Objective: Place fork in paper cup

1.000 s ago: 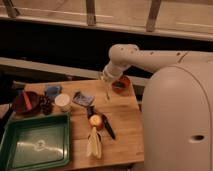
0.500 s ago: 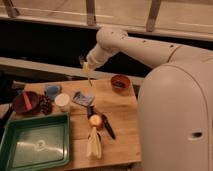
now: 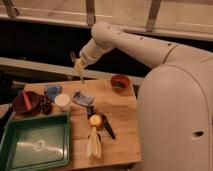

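My gripper (image 3: 78,62) hangs from the white arm above the back of the wooden table (image 3: 120,107). It is shut on the fork (image 3: 81,75), a thin silvery piece that points down from the fingers. The paper cup (image 3: 62,101), short and white, stands on the table to the lower left of the gripper, well below the fork's tip. The fork is up and to the right of the cup, not over its opening.
A blue cup-like item (image 3: 52,90) and a dark red bowl (image 3: 26,101) are left of the cup, with grapes (image 3: 46,105) between. A blue packet (image 3: 82,98), apple (image 3: 96,121), banana (image 3: 94,143), black-handled knife (image 3: 107,127), reddish-brown bowl (image 3: 120,82) and green tray (image 3: 35,145) are around.
The arm has swung left with the fork, from near the reddish-brown bowl to above the blue packet, closer to the paper cup.
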`<state>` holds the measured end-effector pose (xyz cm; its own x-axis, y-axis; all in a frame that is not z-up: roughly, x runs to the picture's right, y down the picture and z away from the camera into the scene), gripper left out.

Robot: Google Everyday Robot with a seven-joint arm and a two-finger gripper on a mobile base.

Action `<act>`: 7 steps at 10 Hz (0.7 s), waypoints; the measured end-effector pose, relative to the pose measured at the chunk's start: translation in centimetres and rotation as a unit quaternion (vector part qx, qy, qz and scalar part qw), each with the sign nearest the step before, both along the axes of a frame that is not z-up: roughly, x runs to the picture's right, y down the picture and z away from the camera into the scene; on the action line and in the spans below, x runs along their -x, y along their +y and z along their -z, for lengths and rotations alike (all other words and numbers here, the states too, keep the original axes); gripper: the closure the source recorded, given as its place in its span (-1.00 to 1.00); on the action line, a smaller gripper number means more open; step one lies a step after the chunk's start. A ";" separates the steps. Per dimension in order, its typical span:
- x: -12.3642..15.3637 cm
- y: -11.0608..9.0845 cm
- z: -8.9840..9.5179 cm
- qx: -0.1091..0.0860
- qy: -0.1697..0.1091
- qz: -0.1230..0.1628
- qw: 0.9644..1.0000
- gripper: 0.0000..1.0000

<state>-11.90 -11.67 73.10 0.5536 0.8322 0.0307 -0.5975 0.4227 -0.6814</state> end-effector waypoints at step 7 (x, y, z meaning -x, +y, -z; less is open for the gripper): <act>4.4 2.8 0.6 0.007 -0.051 0.026 0.998 1.00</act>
